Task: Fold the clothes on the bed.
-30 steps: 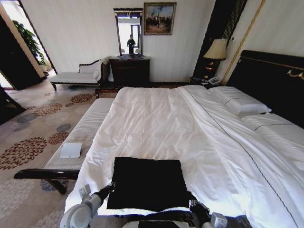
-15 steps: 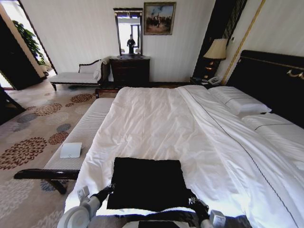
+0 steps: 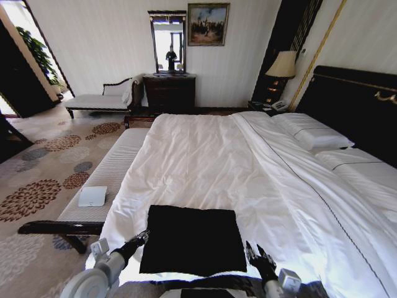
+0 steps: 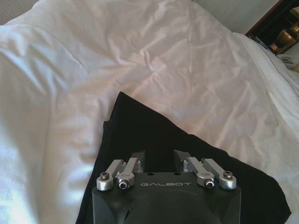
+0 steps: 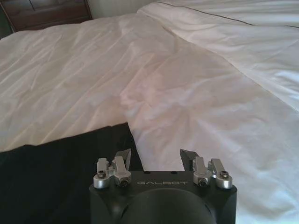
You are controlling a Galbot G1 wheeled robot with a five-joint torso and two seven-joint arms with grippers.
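Note:
The clothes [image 3: 192, 239], a black T-shirt, lie as a flat, near-square rectangle on the near end of the bed [image 3: 205, 161], on its white duvet. My left gripper [image 3: 141, 237] is open just off the shirt's near-left edge. In the left wrist view the left gripper [image 4: 158, 161] hovers over the black fabric [image 4: 154, 135] with nothing between its fingers. My right gripper [image 3: 257, 253] stands open beside the shirt's near-right corner. From the right wrist the right gripper [image 5: 155, 156] is above the duvet [image 5: 187, 93], at the edge of the black cloth [image 5: 56, 172].
A grey-striped bench [image 3: 115, 167] runs along the bed's left side with a white folded item [image 3: 93, 196] on it. Pillows [image 3: 313, 136] and the dark headboard [image 3: 353, 105] are at the right. A dresser [image 3: 169, 93] and lamp [image 3: 282, 65] stand by the far wall.
Both grippers have drawn away from the shirt's near corners, opening and rising. The shirt lies as before.

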